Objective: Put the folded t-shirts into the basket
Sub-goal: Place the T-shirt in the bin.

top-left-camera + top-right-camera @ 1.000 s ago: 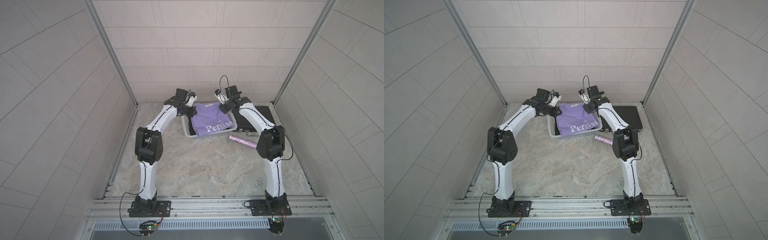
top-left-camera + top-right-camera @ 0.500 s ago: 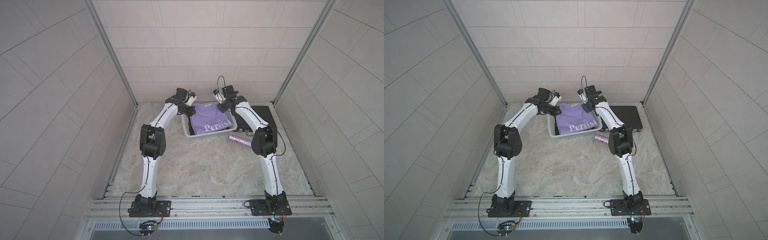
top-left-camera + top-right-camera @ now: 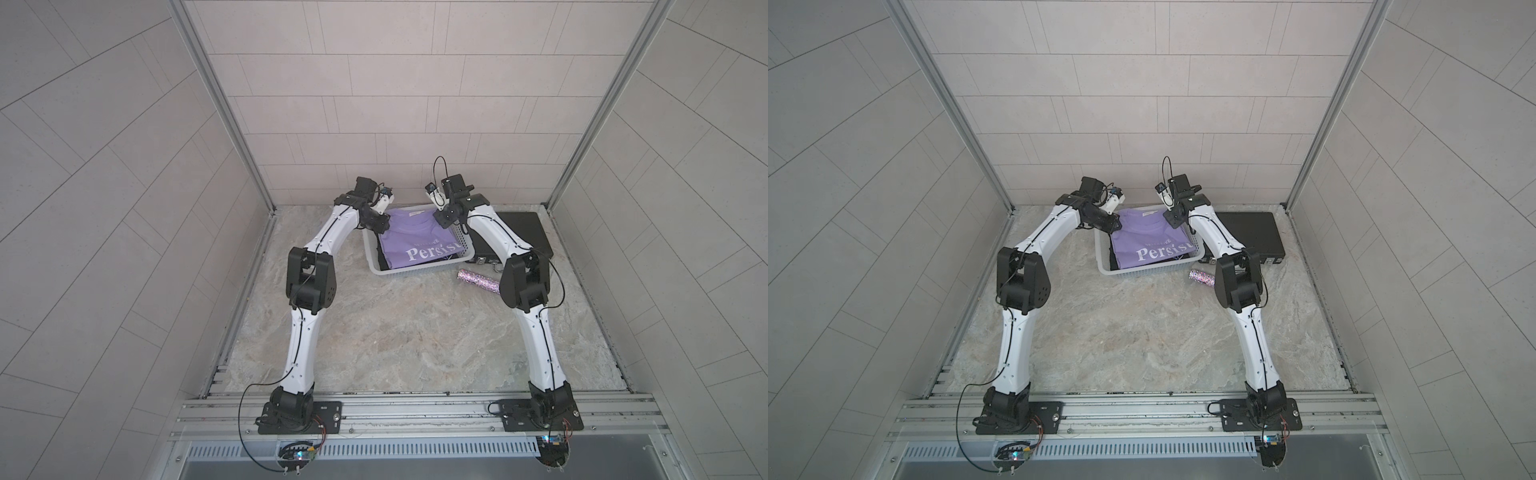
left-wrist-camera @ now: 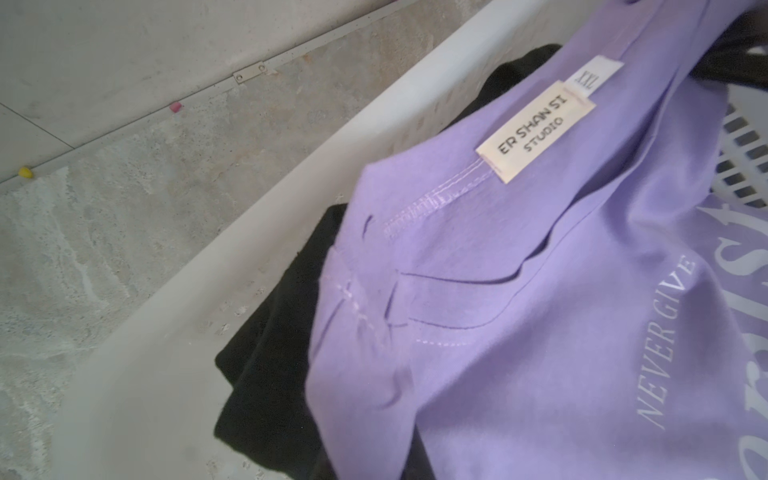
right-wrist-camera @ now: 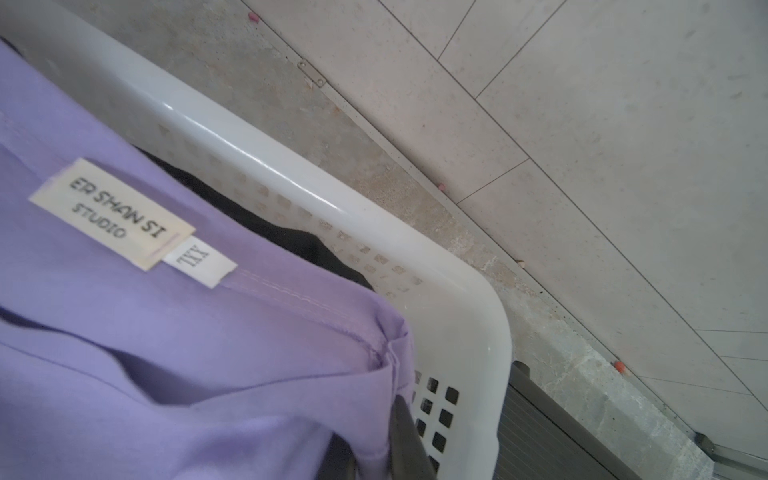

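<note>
In both top views the lilac shirt point(image 3: 415, 245) lay in the basket point(image 3: 409, 272), with the left claw point(image 3: 383, 225) and right claw point(image 3: 439, 217) closed at its far corners. The left wrist view showed a black shirt point(image 4: 270, 374) underneath, and I couldn't tell if that claw gripped. In the right wrist view a finger point(image 5: 405, 449) pinched the lilac corner.

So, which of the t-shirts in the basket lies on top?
The lilac t-shirt with white "Persist" lettering lies on top in the white basket. The black t-shirt shows only at the edges beneath it.

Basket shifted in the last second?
No. The basket keeps its place beside the black case, same gap to the back wall.
</note>
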You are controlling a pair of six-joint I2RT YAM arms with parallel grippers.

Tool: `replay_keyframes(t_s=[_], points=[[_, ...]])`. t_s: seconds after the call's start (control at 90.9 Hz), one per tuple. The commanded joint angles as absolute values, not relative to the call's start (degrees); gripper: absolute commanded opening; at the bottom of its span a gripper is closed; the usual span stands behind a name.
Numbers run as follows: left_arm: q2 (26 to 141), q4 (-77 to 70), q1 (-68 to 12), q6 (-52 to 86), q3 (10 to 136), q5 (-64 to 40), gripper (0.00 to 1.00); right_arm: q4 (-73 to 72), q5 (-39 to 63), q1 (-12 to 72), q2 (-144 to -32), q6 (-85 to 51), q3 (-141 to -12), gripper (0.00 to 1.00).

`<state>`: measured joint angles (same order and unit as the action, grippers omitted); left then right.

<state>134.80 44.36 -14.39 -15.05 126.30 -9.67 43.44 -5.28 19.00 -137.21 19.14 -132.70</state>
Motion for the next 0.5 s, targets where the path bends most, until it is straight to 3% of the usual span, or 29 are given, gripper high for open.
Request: replay_keyframes(t_s=[0.0, 0.231, 0.484], points=[[135.75, 46.92, -13.89, -16.01, 128.14, -7.31, 0.18, 43.92, -7.96, 18.77, -138.62, 18.17, -135.07, 0.02], [134.43, 46.71, -13.97, -15.28, 128.23, -4.76, 0.42, 43.86, -9.84, 18.72, -139.67, 18.71, -136.45, 0.20], [130.38, 47.30, -13.97, -15.91, 128.13, -0.45, 0.49, 44.45, -14.00, 18.50, -140.34, 20.12, -141.17, 0.42]])
